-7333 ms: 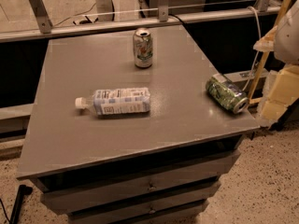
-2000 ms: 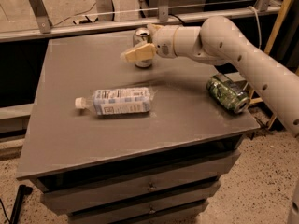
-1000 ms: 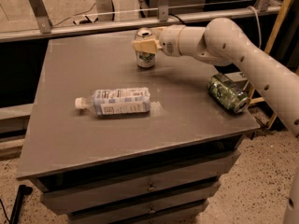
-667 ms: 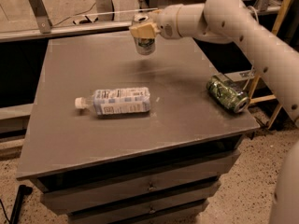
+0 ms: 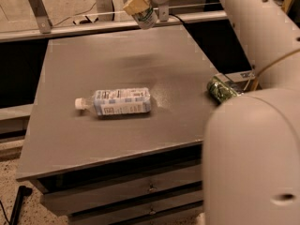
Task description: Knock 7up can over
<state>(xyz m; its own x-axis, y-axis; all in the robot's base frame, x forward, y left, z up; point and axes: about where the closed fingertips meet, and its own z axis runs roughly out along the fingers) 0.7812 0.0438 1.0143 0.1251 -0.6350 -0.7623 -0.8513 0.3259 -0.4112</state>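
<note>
My gripper (image 5: 137,3) is at the top of the view, above the far edge of the grey table (image 5: 65,135). It is shut on the 7up can (image 5: 146,18), a small silver-white can with green markings. The can hangs tilted in the air, well clear of the tabletop, and its faint shadow lies on the table below. My white arm reaches in from the right and fills the lower right of the view.
A clear plastic bottle (image 5: 117,101) with a white-blue label lies on its side in the middle of the table. An all-green patterned can (image 5: 221,89) lies on its side at the right edge, partly behind my arm. Drawers sit below the tabletop; a rail runs behind.
The gripper came in from the right, closed on the 7up can standing at the table's back, and has lifted it up off the table, tilted.
</note>
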